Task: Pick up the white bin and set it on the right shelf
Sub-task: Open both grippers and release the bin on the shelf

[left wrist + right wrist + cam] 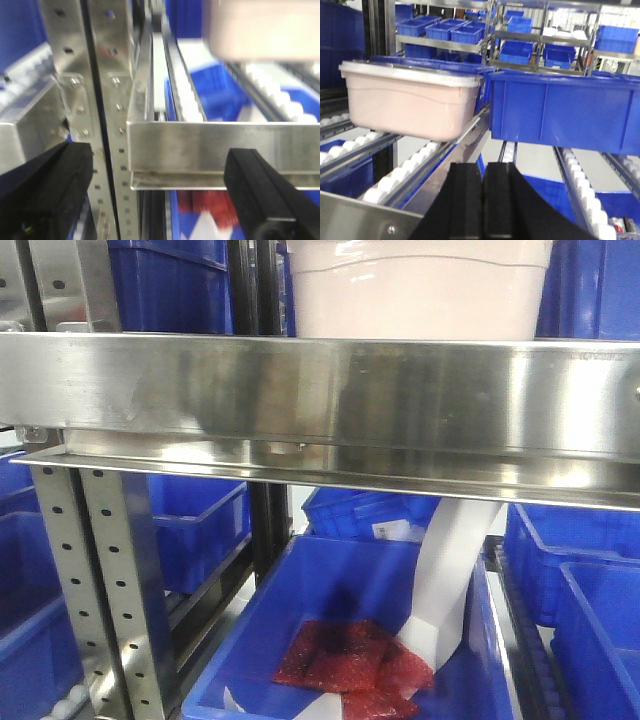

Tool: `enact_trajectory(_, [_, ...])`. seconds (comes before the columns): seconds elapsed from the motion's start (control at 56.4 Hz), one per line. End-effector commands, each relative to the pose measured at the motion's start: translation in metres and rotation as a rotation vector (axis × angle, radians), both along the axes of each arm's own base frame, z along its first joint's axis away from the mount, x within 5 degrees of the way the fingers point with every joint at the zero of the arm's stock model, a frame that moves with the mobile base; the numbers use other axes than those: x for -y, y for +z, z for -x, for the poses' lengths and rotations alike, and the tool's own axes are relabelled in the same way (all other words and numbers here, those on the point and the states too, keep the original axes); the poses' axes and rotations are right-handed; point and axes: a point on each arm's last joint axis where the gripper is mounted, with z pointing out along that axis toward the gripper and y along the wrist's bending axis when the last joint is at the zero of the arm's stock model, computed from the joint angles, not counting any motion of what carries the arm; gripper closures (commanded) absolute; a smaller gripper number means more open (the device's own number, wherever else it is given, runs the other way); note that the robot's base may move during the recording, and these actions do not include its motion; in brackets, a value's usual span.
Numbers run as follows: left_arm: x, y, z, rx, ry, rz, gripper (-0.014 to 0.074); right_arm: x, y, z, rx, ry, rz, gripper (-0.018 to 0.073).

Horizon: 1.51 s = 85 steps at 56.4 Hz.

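Note:
The white bin, pale pinkish with a flat white lid, sits on the roller tracks of the right shelf, behind the broad shiny front rail. Its lower body shows above the rail in the front view, and it appears as a blur at the top right of the left wrist view. My left gripper is open, its black fingers spread wide just before the shelf rail, nothing between them. My right gripper is shut on nothing, low at the rail, short of the bin.
A large blue crate stands on the rollers right beside the bin. Perforated steel uprights stand at the left. Below the shelf a blue crate holds red bags and a white paper strip. Further blue crates fill the racks behind.

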Motion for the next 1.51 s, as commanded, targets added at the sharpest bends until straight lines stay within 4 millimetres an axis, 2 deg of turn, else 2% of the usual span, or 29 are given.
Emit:
enact_trajectory(0.0, [-0.003, 0.017, 0.005, 0.152, 0.018, 0.050, 0.0724, 0.002, 0.017, 0.003, 0.119, -0.027, -0.010, 0.0491])
enact_trajectory(0.921, [-0.003, 0.017, 0.007, 0.154, 0.018, 0.053, 0.0724, 0.002, 0.017, 0.003, 0.115, -0.026, -0.010, 0.0491])
enact_trajectory(1.028, [-0.005, 0.016, 0.010, 0.183, 0.020, -0.001, 0.0724, 0.002, 0.017, 0.003, 0.115, -0.026, -0.010, 0.0491])
enact_trajectory(1.258, [-0.018, -0.007, 0.035, 0.215, 0.087, 0.070, 0.0724, 0.002, 0.017, 0.003, 0.115, -0.026, -0.010, 0.0491])
enact_trajectory(1.488, [-0.025, -0.057, 0.059, 0.258, 0.113, 0.082, 0.0724, 0.002, 0.017, 0.003, 0.115, -0.026, -0.010, 0.0491])
